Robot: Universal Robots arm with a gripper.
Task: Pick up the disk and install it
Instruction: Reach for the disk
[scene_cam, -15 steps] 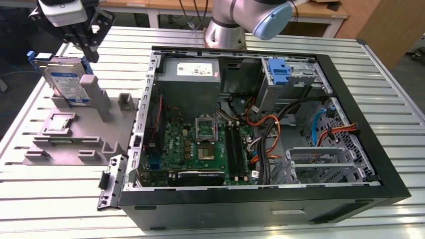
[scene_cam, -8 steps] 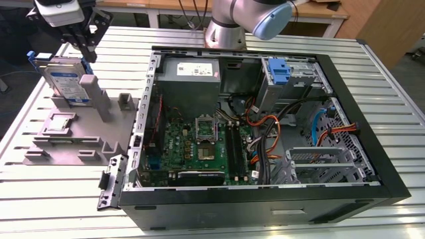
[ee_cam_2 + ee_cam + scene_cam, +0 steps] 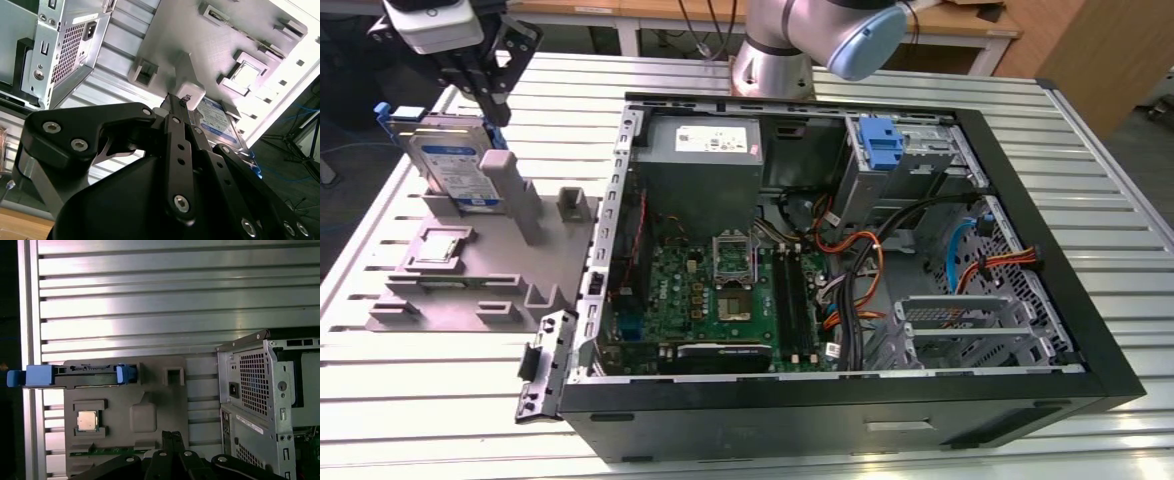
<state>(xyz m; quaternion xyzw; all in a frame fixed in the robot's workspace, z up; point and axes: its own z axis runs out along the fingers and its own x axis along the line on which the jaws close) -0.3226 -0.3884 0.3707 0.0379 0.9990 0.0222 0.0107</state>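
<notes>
The disk (image 3: 454, 165) stands on edge in a slot of the grey fixture (image 3: 467, 270) at the exterior view's left, a silver-grey drive with a white-and-blue label and a blue bracket. My gripper (image 3: 491, 100) hangs just above it and a little toward the exterior view's right, not touching it. Its black fingers are shut together with nothing between them. In the first wrist view the disk (image 3: 85, 375) is seen edge-on, apart from the gripper (image 3: 172, 436). In the second wrist view the labelled face of the disk (image 3: 215, 117) shows beyond the gripper (image 3: 175, 98).
An open computer case (image 3: 1067, 250) lies to the exterior view's right of the fixture, with its motherboard (image 3: 720, 290), power supply (image 3: 700, 150), cables, a blue clip (image 3: 881, 145) in the far bay and a metal cage (image 3: 961, 315). A processor chip (image 3: 87, 421) rests on the fixture. The arm's base (image 3: 774, 60) stands behind the case.
</notes>
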